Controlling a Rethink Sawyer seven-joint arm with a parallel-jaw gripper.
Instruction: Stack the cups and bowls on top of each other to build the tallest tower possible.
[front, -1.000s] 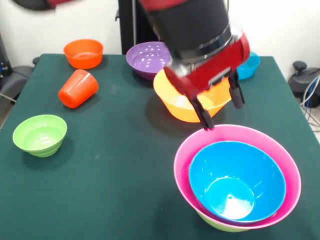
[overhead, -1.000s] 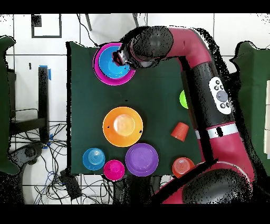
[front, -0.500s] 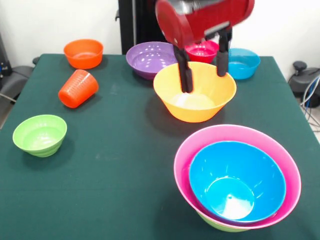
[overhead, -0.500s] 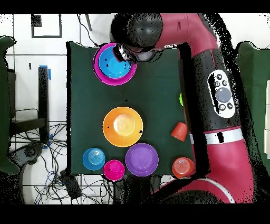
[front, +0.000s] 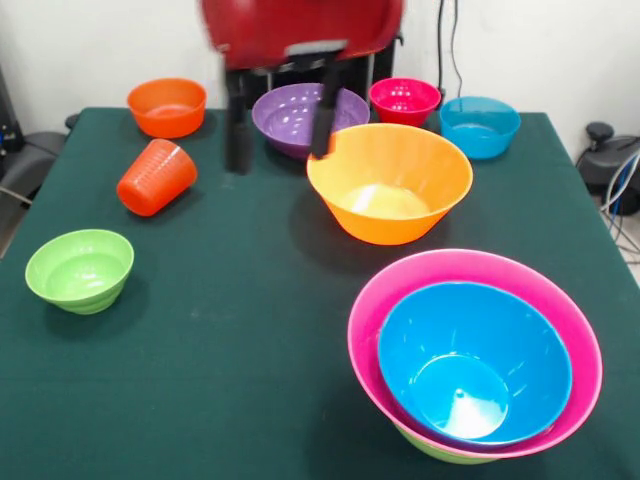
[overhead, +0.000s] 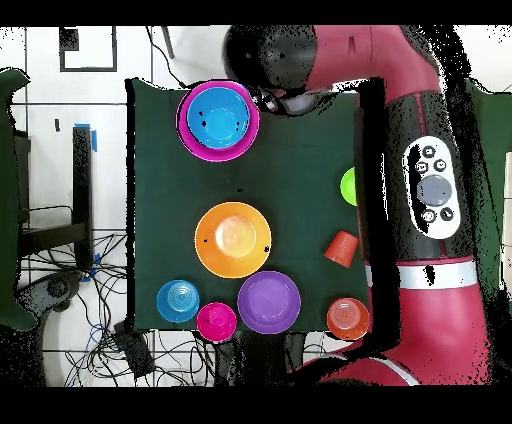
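jaws shifted off tower | open (empty), well apart

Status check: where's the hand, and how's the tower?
Hand open, empty, raised near the glossy purple plastic bowl. Tower: blue bowl nested in big pink one. Translucent orange-red plastic tumbler on its side. Nothing blocking.

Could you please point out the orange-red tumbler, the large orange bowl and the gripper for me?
orange-red tumbler (front: 155, 178), front view, on its ribbed side wall.
large orange bowl (front: 395, 165), front view, on its inner wall.
gripper (front: 279, 125), front view, midway between its two dark fingertips.
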